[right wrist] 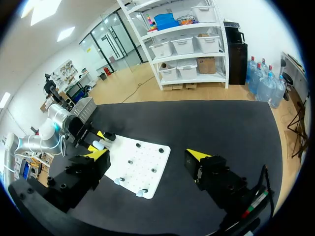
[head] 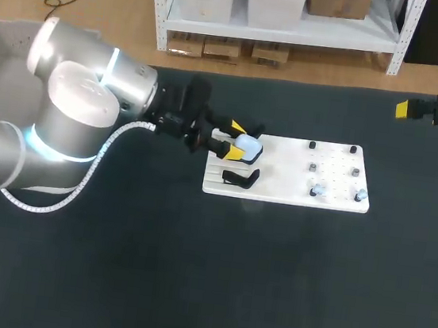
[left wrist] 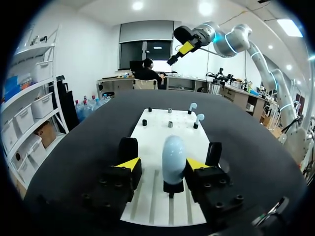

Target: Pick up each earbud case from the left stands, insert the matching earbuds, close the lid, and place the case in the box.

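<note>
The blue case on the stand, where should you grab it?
I'd take the case by its two sides, above the black stand, coming level from the board's left end. It stands upright and slim, so the left tool straddles it.

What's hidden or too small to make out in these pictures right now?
1. Head view: the stand under the earbud case is covered by the case and the left gripper.
2. Left wrist view: the case is seen end-on, so its lid seam does not show.
3. Head view: the earbuds are too small to match to a case.
4. Right wrist view: the case is too small for any detail.
</note>
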Controlling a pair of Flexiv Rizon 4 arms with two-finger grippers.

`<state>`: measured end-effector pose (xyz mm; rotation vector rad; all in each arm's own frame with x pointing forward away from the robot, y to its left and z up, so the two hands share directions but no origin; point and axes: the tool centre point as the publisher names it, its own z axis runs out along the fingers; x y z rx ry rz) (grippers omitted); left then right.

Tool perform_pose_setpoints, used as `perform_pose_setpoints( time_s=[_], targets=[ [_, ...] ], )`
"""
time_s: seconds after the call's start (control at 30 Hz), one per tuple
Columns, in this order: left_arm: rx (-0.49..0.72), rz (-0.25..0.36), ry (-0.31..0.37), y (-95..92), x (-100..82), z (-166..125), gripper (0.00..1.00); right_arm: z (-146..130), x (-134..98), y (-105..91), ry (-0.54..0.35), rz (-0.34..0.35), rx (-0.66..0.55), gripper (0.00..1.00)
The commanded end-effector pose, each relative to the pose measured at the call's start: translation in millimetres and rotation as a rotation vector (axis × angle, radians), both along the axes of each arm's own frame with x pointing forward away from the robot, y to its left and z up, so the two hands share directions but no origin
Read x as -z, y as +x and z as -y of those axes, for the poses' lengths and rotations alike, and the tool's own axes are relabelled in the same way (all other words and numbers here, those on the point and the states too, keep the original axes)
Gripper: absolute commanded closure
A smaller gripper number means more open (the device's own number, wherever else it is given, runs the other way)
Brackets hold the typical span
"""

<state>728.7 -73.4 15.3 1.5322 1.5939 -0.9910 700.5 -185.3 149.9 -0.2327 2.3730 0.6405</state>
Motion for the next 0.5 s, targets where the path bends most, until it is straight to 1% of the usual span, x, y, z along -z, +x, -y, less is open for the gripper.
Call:
perform_pose_setpoints(
  time_s=[0.03, 0.2, 0.5],
  targets=[
    [0.001, -0.001, -0.007, -1.2, -0.7, 0.5, 0.47, 0.4, 0.1, -0.1, 0.001, 0.0, -0.001, 0.0],
    [0.004, -0.009, -0.01, -4.5, -0.8, 0.4, 0.44, 0.4, 0.1, -0.1, 0.001, 0.0, -0.001, 0.0],
    [-0.011, -0.029, -0.024, -7.6, 2.6, -0.4, 0.4, 0.4, 0.1, -0.1, 0.001, 0.0, -0.001, 0.0]
  ],
)
